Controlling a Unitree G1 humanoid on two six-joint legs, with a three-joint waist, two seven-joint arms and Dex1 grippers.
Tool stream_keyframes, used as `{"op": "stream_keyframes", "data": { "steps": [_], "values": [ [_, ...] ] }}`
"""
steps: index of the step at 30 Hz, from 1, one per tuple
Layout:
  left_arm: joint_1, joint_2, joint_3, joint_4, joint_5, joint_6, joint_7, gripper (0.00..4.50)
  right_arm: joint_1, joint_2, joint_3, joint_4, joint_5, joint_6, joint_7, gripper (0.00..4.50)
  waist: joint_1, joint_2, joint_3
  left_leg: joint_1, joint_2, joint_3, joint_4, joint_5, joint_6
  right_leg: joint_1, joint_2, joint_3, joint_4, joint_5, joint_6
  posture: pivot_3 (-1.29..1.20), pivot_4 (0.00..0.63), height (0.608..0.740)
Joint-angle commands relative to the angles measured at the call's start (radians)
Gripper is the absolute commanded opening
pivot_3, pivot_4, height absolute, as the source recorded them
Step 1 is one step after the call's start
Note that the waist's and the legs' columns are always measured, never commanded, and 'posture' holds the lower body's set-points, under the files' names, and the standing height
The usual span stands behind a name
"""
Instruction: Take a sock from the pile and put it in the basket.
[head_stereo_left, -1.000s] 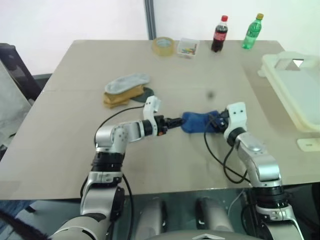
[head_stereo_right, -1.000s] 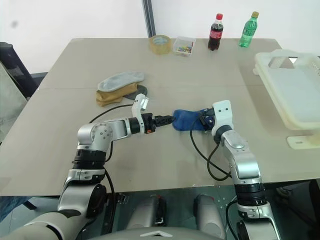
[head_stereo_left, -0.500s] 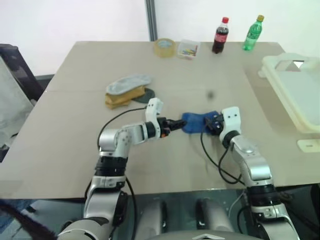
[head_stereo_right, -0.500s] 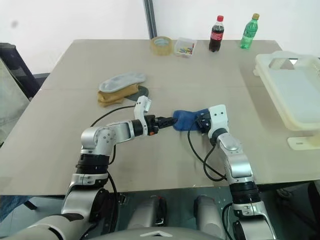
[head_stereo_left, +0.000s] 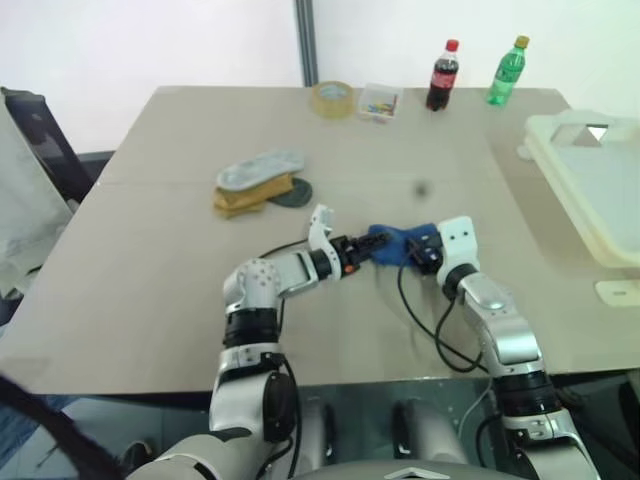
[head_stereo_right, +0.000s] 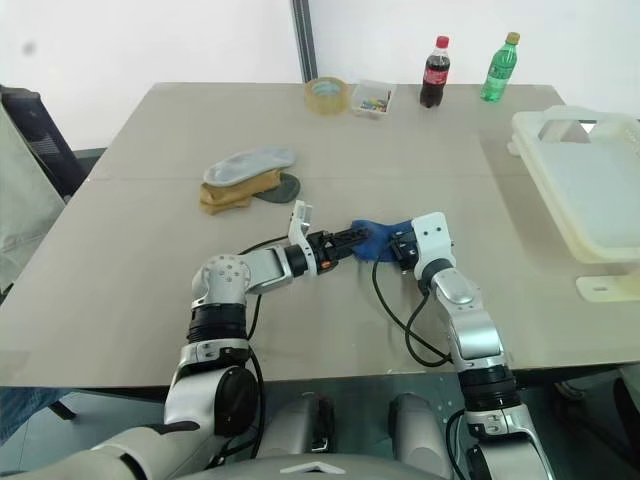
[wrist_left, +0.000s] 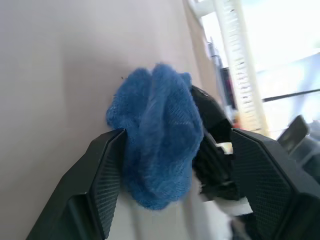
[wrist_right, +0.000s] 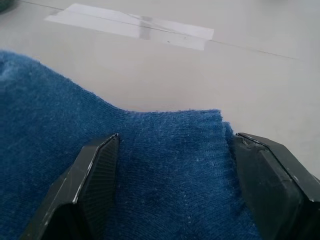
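right now the sock (head_stereo_left: 398, 243) lies at the frame's centre, well apart from the basket (head_stereo_left: 585, 180) at the right edge. both the left gripper (head_stereo_left: 362, 249) and right gripper (head_stereo_left: 415, 254) straddle it with jaws spread (neither pinching yet). next, i'd judge, one must clench, then carry it rightward
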Motion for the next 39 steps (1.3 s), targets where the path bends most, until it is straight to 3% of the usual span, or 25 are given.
{"op": "stream_keyframes", "data": {
  "steps": [1,14,32,39],
  "values": [
    [0.019,-0.026,0.0,-0.034,-0.056,0.073,0.009,3.53,0.0,-0.007,-0.003,-0.017,-0.004,-0.007,0.003,3.71,-0.003,0.0,0.0,0.0,0.0,0.0,0.0,0.0,0.0,0.0,0.0,0.0,0.0,0.0,0.0,0.0,0.15,0.74],
    [-0.012,-0.067,0.046,-0.052,-0.12,-0.034,0.011,3.53,-0.007,0.003,0.007,-0.006,-0.013,-0.01,0.0,3.71,-0.005,-0.001,0.001,0.0,0.0,0.0,0.0,0.0,0.0,-0.001,0.0,0.0,0.0,0.0,-0.001,0.0,0.15,0.74],
    [-0.13,-0.099,-0.046,0.189,-0.058,-0.231,-0.098,3.53,0.024,0.006,0.016,-0.051,-0.026,0.009,-0.015,3.71,-0.003,-0.002,0.002,-0.005,0.0,0.0,0.0,0.0,0.0,-0.004,0.0,0.0,-0.001,0.0,-0.001,0.0,0.15,0.74],
    [-0.138,-0.11,-0.068,0.203,-0.053,-0.247,-0.123,3.53,0.059,-0.054,0.037,-0.231,-0.031,0.13,0.038,3.71,-0.002,-0.002,0.002,-0.013,-0.001,-0.001,0.0,0.0,0.0,-0.013,0.0,-0.001,-0.002,0.001,0.003,0.0,0.15,0.74]
  ]
}}
